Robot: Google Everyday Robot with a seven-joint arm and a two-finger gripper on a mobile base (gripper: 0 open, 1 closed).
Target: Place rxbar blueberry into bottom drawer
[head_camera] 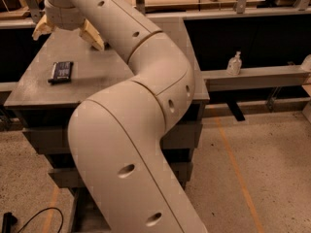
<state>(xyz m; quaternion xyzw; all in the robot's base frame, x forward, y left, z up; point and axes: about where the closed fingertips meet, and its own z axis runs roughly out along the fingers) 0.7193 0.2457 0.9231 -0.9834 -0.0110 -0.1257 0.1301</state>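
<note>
The rxbar blueberry (61,71) is a small flat dark bar lying on the left part of the grey cabinet top (97,79). My gripper (68,34) hangs above the back left of the cabinet top, up and to the right of the bar and apart from it. Its two tan fingers (92,35) are spread wide with nothing between them. The arm covers most of the cabinet front. Only parts of the drawer fronts (41,140) show at the left and right, and the bottom drawer is mostly hidden behind the arm.
A small pump bottle (234,63) stands on a grey ledge to the right. A dark wall and a shelf run behind the cabinet. A black cable (29,222) lies on the speckled floor at the lower left.
</note>
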